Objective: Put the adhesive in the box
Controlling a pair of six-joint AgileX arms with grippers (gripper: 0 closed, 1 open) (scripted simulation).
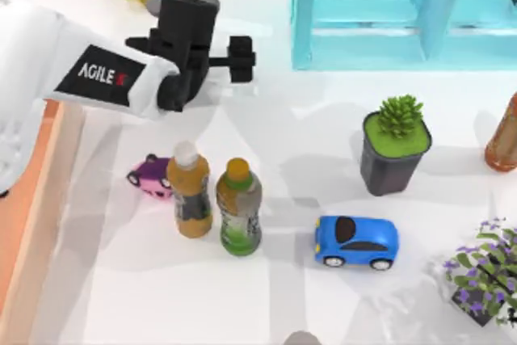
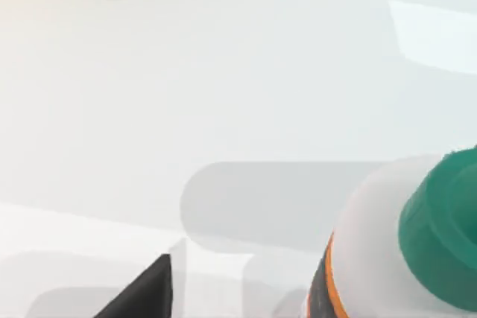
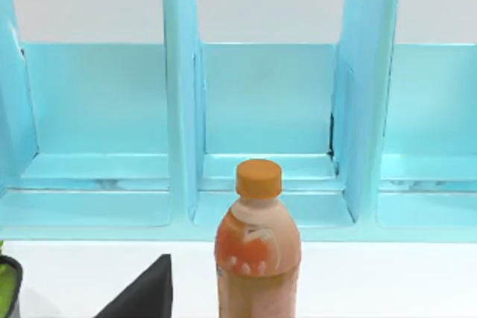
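Green-capped adhesive (image 2: 417,243) is seen close by the left claw (image 1: 198,54). It is not pinched yet, so it has still to be put in the wooden box (image 1: 50,175).

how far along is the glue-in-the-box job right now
Done: nothing yet, the adhesive is not picked up, its green cap and orange label sitting off to the right of the left end effector's fingers in the left wrist view. In hand: that arm hangs over the table near the left side. Left: picking up the adhesive, carrying it over the box at the left edge and releasing it.

Adhesive (image 2: 406,258) cut off at edge
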